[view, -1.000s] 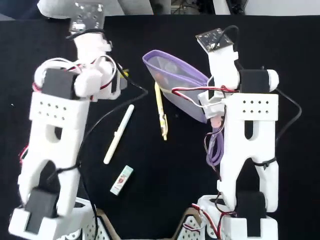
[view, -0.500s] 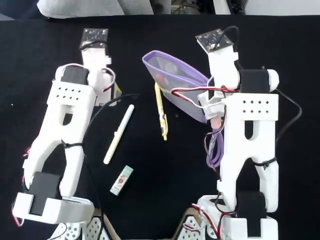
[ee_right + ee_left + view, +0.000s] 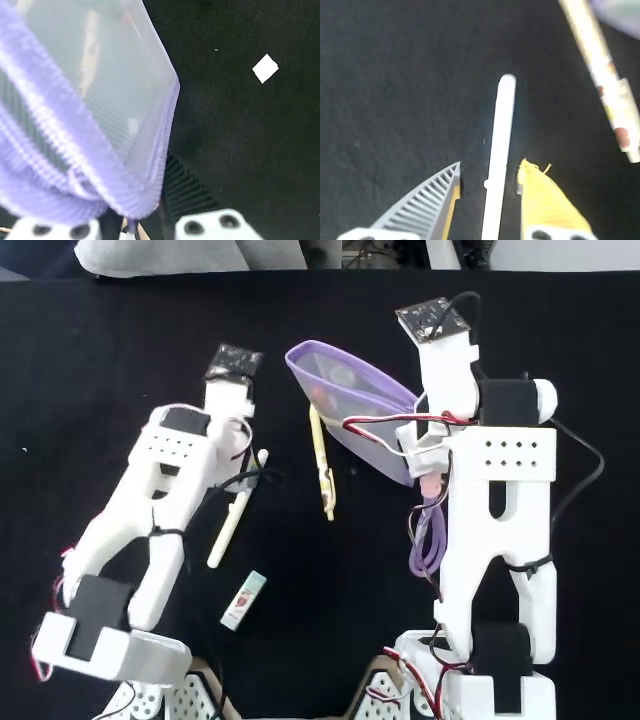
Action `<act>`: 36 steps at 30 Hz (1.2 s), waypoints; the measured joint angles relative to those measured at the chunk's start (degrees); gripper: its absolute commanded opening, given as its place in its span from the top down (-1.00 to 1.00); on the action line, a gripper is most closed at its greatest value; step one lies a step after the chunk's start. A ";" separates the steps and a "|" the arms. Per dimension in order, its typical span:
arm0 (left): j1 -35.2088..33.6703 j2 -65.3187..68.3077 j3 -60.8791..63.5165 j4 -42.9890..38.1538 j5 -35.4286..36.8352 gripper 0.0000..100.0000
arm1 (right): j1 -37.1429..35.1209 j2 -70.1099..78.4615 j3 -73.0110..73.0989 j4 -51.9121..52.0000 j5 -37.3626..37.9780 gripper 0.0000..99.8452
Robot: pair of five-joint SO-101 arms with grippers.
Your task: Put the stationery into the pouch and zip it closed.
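Observation:
A white pen (image 3: 230,518) lies on the black table, and my left gripper (image 3: 248,475) stands open over its far end. In the left wrist view the white pen (image 3: 501,130) runs between the grey fingertip (image 3: 451,176) and the yellow one, my left gripper (image 3: 487,172) straddling it. A yellow pen (image 3: 322,462) lies beside the purple see-through pouch (image 3: 350,400), whose mouth is open and which has something reddish inside. My right gripper (image 3: 425,455) is shut on the pouch's near end. The right wrist view shows the pouch (image 3: 100,90) clamped in my right gripper (image 3: 145,210).
A small white eraser-like piece (image 3: 243,600) lies near the front, between the arm bases. The yellow pen (image 3: 600,75) shows off to one side of the left fingers. A white paper scrap (image 3: 265,68) sits on the mat beyond the pouch.
My left arm has swung right and come down over the white pen, which now sits between its open fingers. The right arm and pouch have stayed still.

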State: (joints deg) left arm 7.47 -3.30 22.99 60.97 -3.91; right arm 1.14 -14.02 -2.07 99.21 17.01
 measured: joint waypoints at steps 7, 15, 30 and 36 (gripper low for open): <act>0.09 5.80 0.18 -2.29 -4.40 0.62 | 0.00 0.00 0.00 0.00 0.00 0.98; 1.05 9.14 0.18 -4.66 -4.48 0.62 | 0.00 0.00 0.18 0.00 0.00 0.98; 1.49 12.48 0.00 -5.36 -4.92 0.63 | 0.00 0.00 0.18 0.00 0.00 0.98; 2.55 14.15 -1.14 -5.27 -7.91 0.91 | 0.00 0.00 0.18 0.00 0.00 0.98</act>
State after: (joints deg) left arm 10.02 10.86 21.85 55.69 -11.82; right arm 1.14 -14.02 -1.89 99.21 17.01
